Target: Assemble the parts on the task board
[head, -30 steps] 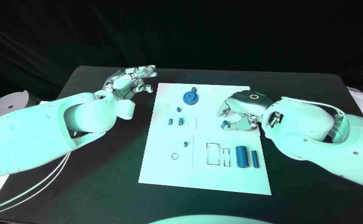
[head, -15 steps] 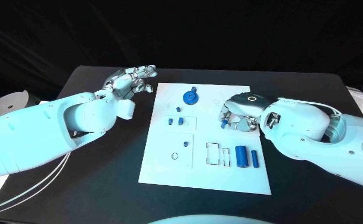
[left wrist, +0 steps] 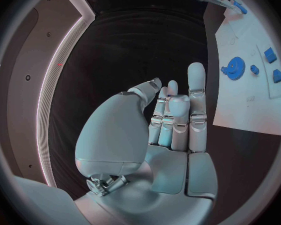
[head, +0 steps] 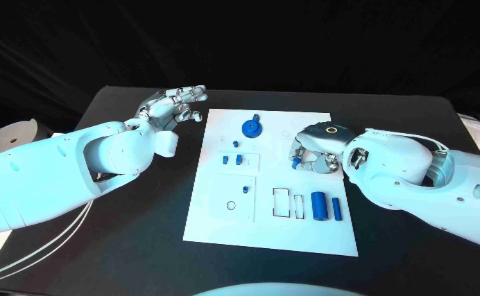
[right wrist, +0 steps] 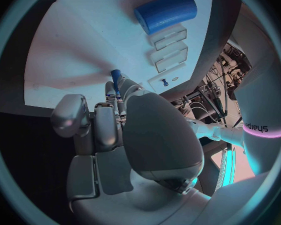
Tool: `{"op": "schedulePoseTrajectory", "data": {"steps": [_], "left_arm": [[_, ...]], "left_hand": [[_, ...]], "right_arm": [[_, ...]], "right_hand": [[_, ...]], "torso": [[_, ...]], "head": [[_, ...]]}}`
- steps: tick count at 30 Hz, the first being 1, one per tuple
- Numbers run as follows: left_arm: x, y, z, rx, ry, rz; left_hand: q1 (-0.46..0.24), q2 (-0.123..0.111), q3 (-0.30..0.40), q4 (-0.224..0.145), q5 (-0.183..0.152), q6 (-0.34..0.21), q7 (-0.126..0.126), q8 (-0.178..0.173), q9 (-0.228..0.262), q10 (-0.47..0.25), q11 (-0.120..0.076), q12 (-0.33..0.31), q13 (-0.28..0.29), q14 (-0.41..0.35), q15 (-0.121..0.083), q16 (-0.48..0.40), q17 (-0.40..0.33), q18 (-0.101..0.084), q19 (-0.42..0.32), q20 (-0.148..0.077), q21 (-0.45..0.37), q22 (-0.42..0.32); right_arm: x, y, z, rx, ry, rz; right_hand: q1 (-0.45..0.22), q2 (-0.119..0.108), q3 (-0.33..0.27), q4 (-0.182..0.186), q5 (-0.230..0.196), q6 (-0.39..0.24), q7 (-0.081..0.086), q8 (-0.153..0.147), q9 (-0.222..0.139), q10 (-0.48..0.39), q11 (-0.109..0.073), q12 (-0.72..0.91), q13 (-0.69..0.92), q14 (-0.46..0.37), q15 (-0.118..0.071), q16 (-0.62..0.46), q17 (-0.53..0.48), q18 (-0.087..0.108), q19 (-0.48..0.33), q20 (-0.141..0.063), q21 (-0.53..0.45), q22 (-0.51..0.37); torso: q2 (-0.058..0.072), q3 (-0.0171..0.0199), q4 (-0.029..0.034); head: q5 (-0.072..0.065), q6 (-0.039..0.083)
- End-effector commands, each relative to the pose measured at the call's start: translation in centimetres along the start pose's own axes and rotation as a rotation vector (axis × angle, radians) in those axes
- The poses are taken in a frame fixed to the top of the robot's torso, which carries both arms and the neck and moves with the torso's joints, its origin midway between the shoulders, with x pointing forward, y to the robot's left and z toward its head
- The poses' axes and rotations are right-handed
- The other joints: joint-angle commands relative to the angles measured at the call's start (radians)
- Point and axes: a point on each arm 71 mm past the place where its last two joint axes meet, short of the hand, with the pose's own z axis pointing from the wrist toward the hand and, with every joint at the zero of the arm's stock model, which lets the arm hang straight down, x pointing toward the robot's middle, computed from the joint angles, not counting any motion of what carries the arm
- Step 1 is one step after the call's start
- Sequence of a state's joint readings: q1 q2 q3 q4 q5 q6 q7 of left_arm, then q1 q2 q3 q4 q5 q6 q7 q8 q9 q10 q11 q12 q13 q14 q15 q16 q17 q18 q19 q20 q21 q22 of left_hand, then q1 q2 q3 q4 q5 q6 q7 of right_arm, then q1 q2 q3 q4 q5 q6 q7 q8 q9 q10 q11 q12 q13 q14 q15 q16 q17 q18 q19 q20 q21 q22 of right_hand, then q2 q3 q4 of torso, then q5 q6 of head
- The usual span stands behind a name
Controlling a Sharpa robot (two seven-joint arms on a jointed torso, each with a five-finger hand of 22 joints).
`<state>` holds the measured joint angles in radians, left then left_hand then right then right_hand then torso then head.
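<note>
White task board [head: 225,223] lies in the middle of the black table [head: 120,254]. On its right side, the right hand [head: 318,145] pinches a small blue peg [head: 297,163] in its fingertips. The left hand [head: 172,107] floats past the board's far left corner, fingers apart, holding nothing. A blue gear [head: 251,128] sits at the far end, and a big blue cylinder [head: 319,206] lies near the right.

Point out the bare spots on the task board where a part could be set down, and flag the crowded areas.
Free: the task board's near strip, below the large cylinder and rectangular slots; also its far right corner beside the gear. Crowded: the right edge, where the right hand holds a small blue part, and the patch around the small blocks. The left hand is off the board.
</note>
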<state>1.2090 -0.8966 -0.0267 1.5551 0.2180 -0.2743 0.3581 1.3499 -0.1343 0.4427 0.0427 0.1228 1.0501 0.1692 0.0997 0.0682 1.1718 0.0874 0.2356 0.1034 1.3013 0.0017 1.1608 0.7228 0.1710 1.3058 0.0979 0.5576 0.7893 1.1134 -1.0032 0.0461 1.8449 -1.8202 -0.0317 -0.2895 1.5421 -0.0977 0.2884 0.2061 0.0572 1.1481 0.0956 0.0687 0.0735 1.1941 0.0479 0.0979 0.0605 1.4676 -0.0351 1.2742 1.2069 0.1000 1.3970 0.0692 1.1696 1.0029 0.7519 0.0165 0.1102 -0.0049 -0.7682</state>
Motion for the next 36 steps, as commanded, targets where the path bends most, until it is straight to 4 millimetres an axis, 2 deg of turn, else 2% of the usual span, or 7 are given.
{"op": "schedulePoseTrajectory", "data": {"steps": [1,7,18,21,23,26,36], "left_arm": [[0.3,0.0,0.0,0.006,0.022,-0.004],[0.3,-0.1,0.0,0.006,0.022,-0.004],[0.2,0.0,0.1,0.006,0.021,-0.003],[0.2,0.0,0.1,0.006,0.02,-0.003],[0.2,0.0,0.1,0.006,0.02,-0.003],[0.2,0.0,0.1,0.005,0.022,-0.004],[0.4,0.0,0.1,0.004,0.027,-0.005]], "left_hand": [[0.012,0.0,-0.002,-0.006,0.005,-0.006,0.0,0.0,-0.001,-0.008,0.001,0.001,0.001,-0.008,0.001,-0.006,-0.001,0.01,-0.008,0.001,-0.003,-0.002],[0.012,0.0,-0.002,-0.006,0.005,-0.006,0.0,0.0,-0.001,-0.008,0.001,0.001,0.001,-0.008,0.001,-0.006,-0.001,0.01,-0.008,0.001,-0.003,-0.002],[0.012,0.0,-0.002,-0.006,0.005,-0.006,0.0,0.0,-0.001,-0.008,0.001,0.001,0.001,-0.008,0.001,-0.006,-0.001,0.01,-0.008,0.001,-0.003,-0.002],[0.012,0.0,-0.002,-0.006,0.005,-0.006,0.0,0.0,-0.001,-0.008,0.001,0.001,0.001,-0.008,0.001,-0.006,-0.001,0.01,-0.008,0.001,-0.003,-0.002],[0.012,0.0,-0.002,-0.006,0.005,-0.006,0.0,0.0,-0.001,-0.008,0.001,0.001,0.001,-0.008,0.001,-0.006,-0.001,0.01,-0.008,0.001,-0.003,-0.002],[0.012,0.0,-0.002,-0.006,0.005,-0.006,0.0,0.0,-0.001,-0.008,0.001,0.001,0.001,-0.008,0.001,-0.006,-0.001,0.01,-0.008,0.001,-0.003,-0.002],[0.012,0.0,-0.002,-0.006,0.005,-0.006,0.0,0.0,-0.001,-0.008,0.001,0.001,0.001,-0.008,0.001,-0.006,-0.001,0.01,-0.008,0.001,-0.003,-0.002]], "right_arm": [[0.3,0.2,0.0,-0.009,0.007,-0.013],[-0.3,0.3,-0.1,-0.02,-0.071,0.011],[-1.9,-0.1,-0.7,-0.008,-0.128,0.075],[-2.5,0.3,-0.7,-0.025,-0.132,0.099],[-2.9,0.9,-0.7,-0.048,-0.136,0.114],[-3.4,2.2,-0.7,-0.091,-0.137,0.141],[-2.9,8.3,0.0,-0.283,-0.127,0.179]], "right_hand": [[-0.001,-0.011,0.014,-0.001,-0.004,0.016,0.0,0.008,0.002,0.018,-0.003,-0.007,0.002,0.045,-0.009,0.007,0.002,0.01,0.004,-0.009,0.008,0.003],[-0.012,-0.008,0.035,-0.001,-0.005,0.047,-0.001,0.016,0.008,0.057,-0.008,-0.006,0.005,0.049,-0.008,0.02,0.016,0.006,0.011,-0.01,0.021,0.02],[-0.019,-0.008,0.039,0.001,-0.006,0.051,-0.001,0.016,0.009,0.063,-0.007,-0.01,0.004,0.049,-0.007,0.023,0.018,0.006,0.012,-0.01,0.023,0.022],[-0.019,-0.008,0.04,0.0,-0.005,0.051,-0.001,0.016,0.009,0.064,-0.007,-0.011,0.004,0.049,-0.007,0.025,0.019,0.006,0.012,-0.01,0.024,0.024],[-0.019,-0.008,0.04,0.0,-0.005,0.051,-0.001,0.016,0.009,0.064,-0.007,-0.011,0.004,0.049,-0.007,0.025,0.02,0.006,0.012,-0.01,0.023,0.023],[-0.018,-0.008,0.043,-0.001,-0.005,0.051,0.0,0.015,0.009,0.063,-0.007,-0.013,0.003,0.049,-0.006,0.025,0.019,0.006,0.013,-0.01,0.024,0.023],[-0.015,-0.008,0.054,-0.009,-0.003,0.048,0.006,0.009,0.008,0.062,-0.003,-0.023,0.003,0.05,-0.003,0.028,0.021,0.006,0.012,-0.01,0.024,0.023]], "torso": [[0.0,0.0001,-0.0001],[0.0,0.0003,0.0001],[-0.001,-0.0004,0.0005],[-0.001,0.0003,-0.002],[0.0,0.0006,-0.0022],[0.001,0.0005,0.0032],[0.0,-0.0013,0.0015]], "head": [[0.0,-0.001],[-0.001,0.001],[-0.002,0.001],[0.0,0.002],[0.001,0.001],[-0.002,-0.002],[0.019,-0.012]]}}
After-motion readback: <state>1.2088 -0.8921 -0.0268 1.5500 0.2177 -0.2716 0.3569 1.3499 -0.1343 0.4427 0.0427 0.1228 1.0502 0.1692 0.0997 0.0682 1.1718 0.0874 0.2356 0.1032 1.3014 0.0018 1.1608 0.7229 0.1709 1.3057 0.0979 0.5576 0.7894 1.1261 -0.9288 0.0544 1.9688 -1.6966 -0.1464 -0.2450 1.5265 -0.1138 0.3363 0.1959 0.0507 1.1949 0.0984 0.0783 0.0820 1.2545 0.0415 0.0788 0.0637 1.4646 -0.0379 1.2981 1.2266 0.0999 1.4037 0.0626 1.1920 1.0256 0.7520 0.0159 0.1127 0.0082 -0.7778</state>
